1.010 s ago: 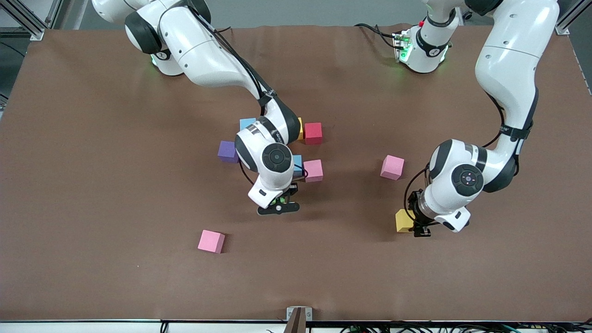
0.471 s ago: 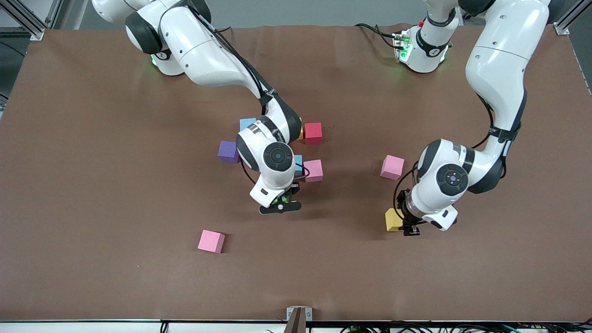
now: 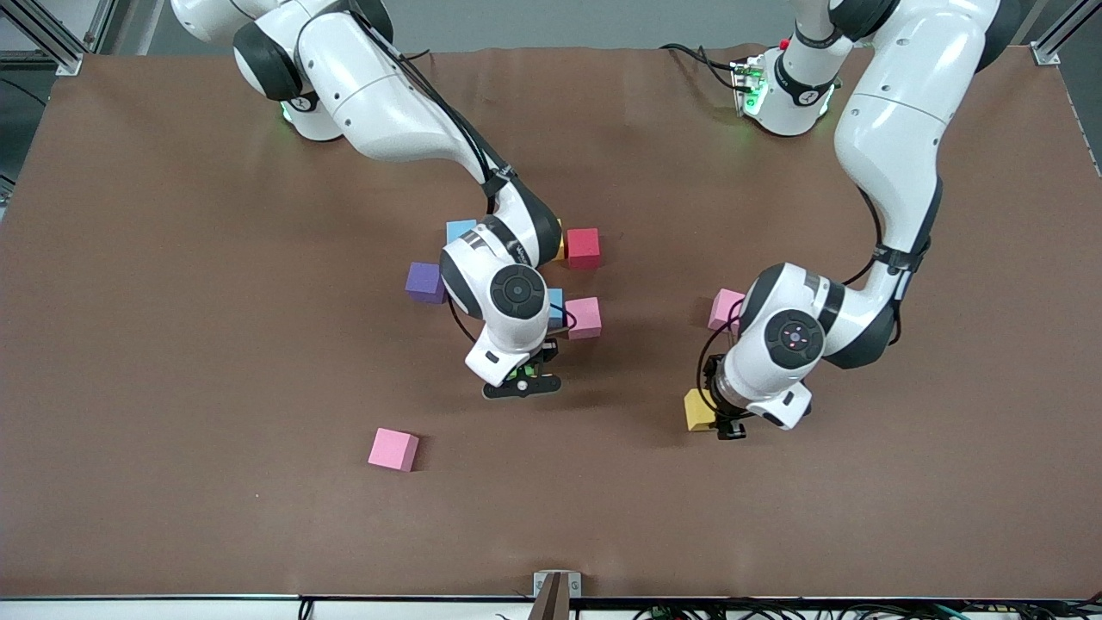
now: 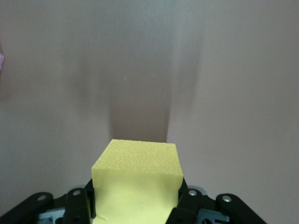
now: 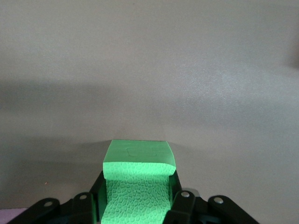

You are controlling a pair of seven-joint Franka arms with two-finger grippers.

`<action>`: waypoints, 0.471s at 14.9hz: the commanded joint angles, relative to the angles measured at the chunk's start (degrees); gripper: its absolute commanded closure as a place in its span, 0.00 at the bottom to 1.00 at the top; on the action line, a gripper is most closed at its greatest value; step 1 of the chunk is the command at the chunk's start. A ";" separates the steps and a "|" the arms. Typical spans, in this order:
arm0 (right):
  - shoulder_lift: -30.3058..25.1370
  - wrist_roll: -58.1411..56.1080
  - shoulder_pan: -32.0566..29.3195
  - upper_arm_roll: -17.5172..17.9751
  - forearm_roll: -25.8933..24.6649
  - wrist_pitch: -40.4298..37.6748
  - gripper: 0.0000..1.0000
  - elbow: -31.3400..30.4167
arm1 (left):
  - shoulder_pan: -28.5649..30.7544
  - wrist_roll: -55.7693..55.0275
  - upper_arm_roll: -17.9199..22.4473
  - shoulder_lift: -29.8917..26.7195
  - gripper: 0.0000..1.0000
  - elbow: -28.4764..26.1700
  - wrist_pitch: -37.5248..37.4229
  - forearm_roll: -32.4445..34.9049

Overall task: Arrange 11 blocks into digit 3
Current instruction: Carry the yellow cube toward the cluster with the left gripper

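My left gripper (image 3: 716,418) (image 4: 135,207) is shut on a yellow block (image 3: 698,409) (image 4: 136,175), low over bare table near the pink block (image 3: 726,307). My right gripper (image 3: 521,384) (image 5: 137,203) is shut on a green block (image 3: 519,373) (image 5: 138,163), just above the table and close to a group of blocks. That group lies partly hidden under the right arm: light blue (image 3: 460,229), purple (image 3: 423,282), red (image 3: 583,248), a yellow edge (image 3: 560,241), blue (image 3: 556,307) and pink (image 3: 585,317).
Another pink block (image 3: 393,449) lies alone, nearer the front camera than the group, toward the right arm's end. A small metal bracket (image 3: 556,585) sits at the table's front edge. Cables and the left arm's base (image 3: 779,90) stand at the back.
The left arm has carried the yellow block toward the middle of the table, and its wrist now covers part of the pink block. The right arm has hardly moved.
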 commanded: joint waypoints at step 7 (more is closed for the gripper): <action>0.91 -0.53 -1.13 0.74 -0.20 -0.29 0.00 2.71 | -6.19 -1.79 0.44 1.48 0.59 4.10 -1.29 -2.04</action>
